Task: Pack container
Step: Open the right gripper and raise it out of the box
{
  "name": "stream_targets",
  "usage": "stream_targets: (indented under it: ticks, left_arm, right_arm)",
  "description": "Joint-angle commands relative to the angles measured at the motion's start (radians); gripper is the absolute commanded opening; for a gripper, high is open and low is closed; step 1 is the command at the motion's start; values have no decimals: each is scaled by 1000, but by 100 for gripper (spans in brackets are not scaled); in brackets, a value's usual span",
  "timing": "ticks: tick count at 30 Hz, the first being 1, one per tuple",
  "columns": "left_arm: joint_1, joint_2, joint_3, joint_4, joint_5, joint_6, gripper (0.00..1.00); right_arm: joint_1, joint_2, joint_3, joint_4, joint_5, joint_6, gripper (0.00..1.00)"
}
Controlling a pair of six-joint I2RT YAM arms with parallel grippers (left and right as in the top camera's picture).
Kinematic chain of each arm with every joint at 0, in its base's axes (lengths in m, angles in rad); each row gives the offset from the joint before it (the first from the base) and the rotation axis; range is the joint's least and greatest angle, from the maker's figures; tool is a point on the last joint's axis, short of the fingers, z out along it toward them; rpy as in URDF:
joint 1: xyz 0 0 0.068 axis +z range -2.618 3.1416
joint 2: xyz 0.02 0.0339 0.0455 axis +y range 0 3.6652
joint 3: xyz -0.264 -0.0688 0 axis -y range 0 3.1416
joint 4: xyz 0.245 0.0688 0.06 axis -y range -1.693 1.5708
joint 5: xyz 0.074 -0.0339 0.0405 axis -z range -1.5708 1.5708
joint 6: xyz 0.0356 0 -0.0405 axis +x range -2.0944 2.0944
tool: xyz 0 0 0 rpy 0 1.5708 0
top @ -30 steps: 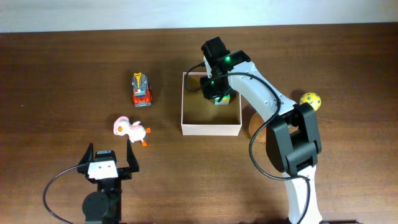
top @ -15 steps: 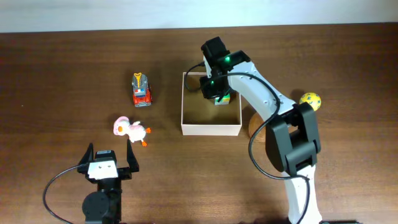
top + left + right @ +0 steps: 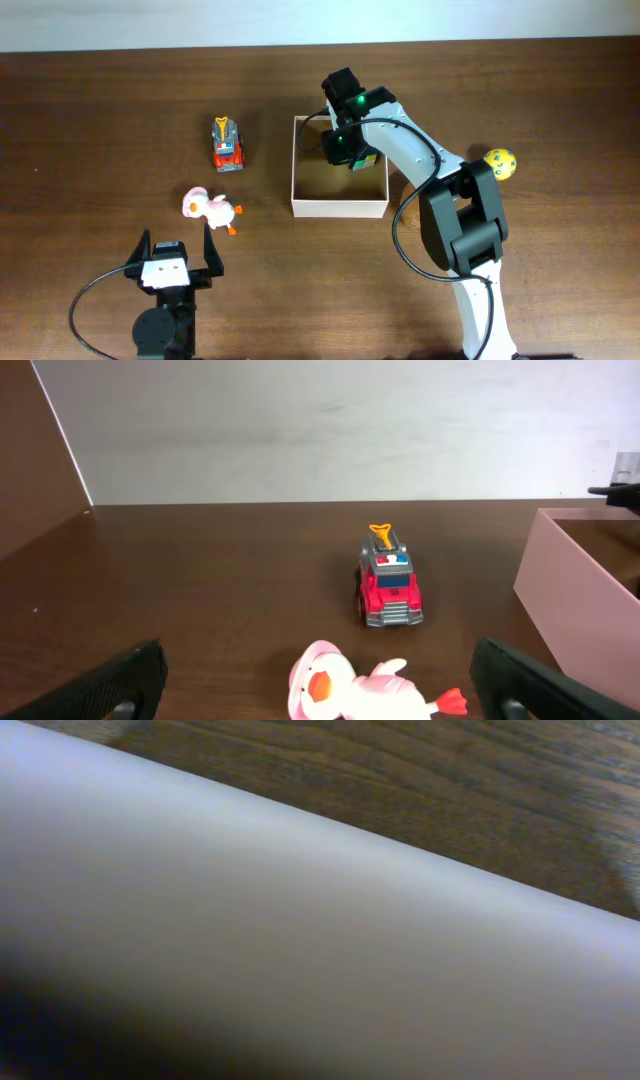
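The container (image 3: pixel 339 208), a shallow square box with white walls and a tan inside, stands mid-table; its side wall also shows in the left wrist view (image 3: pixel 570 600). My right gripper (image 3: pixel 350 155) reaches down into its far right corner, shut on a small green toy block (image 3: pixel 363 160) at its tip. The right wrist view is filled by a blurred white container wall (image 3: pixel 300 920); its fingers do not show there. My left gripper (image 3: pixel 177 237) (image 3: pixel 320 685) rests open near the front left, with a pink duck (image 3: pixel 210 208) (image 3: pixel 350 685) just ahead of its fingers.
A red toy truck (image 3: pixel 227 144) (image 3: pixel 388 585) stands left of the container, beyond the duck. A yellow ball (image 3: pixel 500 162) lies to the right, behind the right arm. The white back wall runs along the table's far edge.
The right wrist has turned slightly inside the container and the arm's elbow has shifted a little left. The left arm and the toys on the table have not moved.
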Motion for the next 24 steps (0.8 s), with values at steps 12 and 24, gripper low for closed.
stream_targets:
  ticks: [12,24]
  left_arm:
    - [8,-4,-6,2,-11,16,99]
    - [8,-4,-6,2,-11,16,99]
  right_arm:
    - [-29,6,23,-15,66,-3,18]
    - [-29,5,156,-61,39,-36,51]
